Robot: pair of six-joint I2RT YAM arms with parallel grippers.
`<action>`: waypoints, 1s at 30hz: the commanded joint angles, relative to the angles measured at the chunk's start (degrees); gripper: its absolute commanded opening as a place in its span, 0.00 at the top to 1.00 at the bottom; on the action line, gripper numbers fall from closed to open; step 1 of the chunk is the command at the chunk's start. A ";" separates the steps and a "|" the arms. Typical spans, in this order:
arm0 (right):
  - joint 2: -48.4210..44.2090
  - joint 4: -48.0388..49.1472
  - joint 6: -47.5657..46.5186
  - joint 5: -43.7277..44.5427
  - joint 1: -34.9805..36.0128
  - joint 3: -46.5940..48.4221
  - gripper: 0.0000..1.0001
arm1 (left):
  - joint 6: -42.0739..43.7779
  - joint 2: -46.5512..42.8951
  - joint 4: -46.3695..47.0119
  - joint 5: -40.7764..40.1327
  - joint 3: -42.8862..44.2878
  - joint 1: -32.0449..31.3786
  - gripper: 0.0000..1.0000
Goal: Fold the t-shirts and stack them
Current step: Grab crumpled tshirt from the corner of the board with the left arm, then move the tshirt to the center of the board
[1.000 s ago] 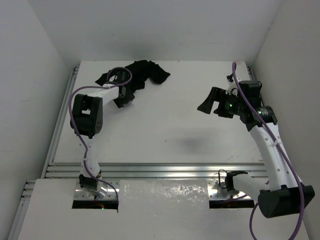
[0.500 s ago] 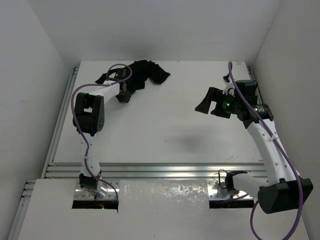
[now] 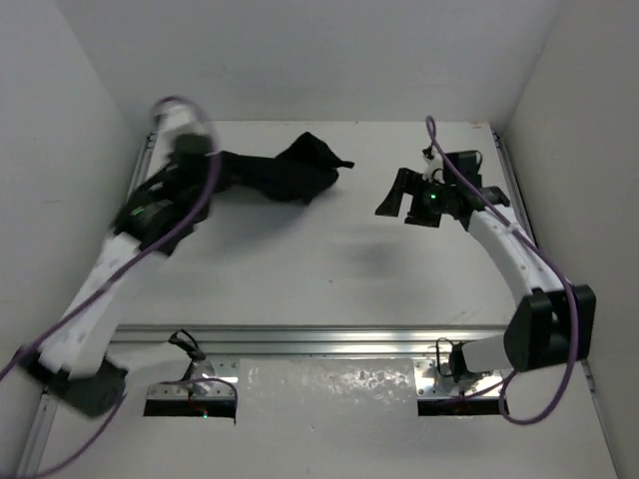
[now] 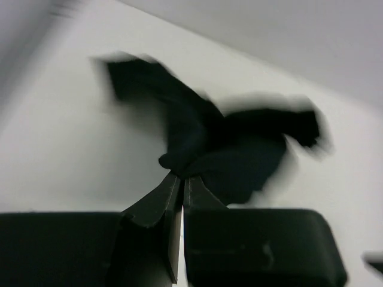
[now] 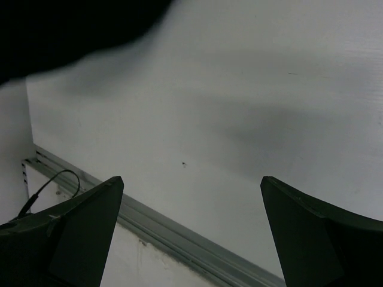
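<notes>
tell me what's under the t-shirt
White table shows around the t-shirt; anything beneath the bunched cloth is covered. The left fingers pinch part of it.

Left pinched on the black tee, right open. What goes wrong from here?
1. The left gripper pinches only a small bunch of the t-shirt; the cloth may slip out.
2. The t-shirt is crumpled, so that pinch may hold several layers and unfold badly.
3. The right gripper is open and apart from it; a one-point drag may twist it.

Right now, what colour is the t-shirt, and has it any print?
The t-shirt is plain black, no visible print; the top external view shows it best.
</notes>
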 commanded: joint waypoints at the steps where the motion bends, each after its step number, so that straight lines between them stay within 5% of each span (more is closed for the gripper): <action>1: 8.26 5.67 -0.63 -1.34 3.95 3.74 0.01 | 2.94 -10.34 -6.98 -6.85 -13.63 16.14 1.00; 7: 19.10 9.62 1.28 3.84 13.26 5.70 0.06 | 4.79 -12.82 -5.40 9.59 -17.53 17.07 1.00; 13: 11.37 10.25 8.58 4.75 14.60 -3.71 0.06 | 4.17 -13.35 -8.29 11.31 -17.89 17.07 1.00; 17: 7.68 2.09 15.60 5.77 22.74 -9.23 0.07 | 2.68 -12.91 -11.28 8.15 -16.22 17.07 1.00; 20: 5.39 5.03 18.52 6.67 27.24 -15.56 0.10 | 1.36 -12.55 -12.87 5.94 -14.29 17.07 1.00; 23: 8.19 12.84 16.42 8.86 27.17 -19.53 0.27 | 0.05 -12.12 -13.05 7.08 -13.58 17.07 1.00; 27: 22.15 9.72 10.71 10.80 25.06 -10.34 0.94 | -0.40 -10.10 -12.52 8.84 -12.00 17.07 1.00; 30: 29.10 6.30 9.82 14.31 22.26 -2.35 0.99 | -2.15 -7.99 -15.23 6.31 -8.50 17.07 1.00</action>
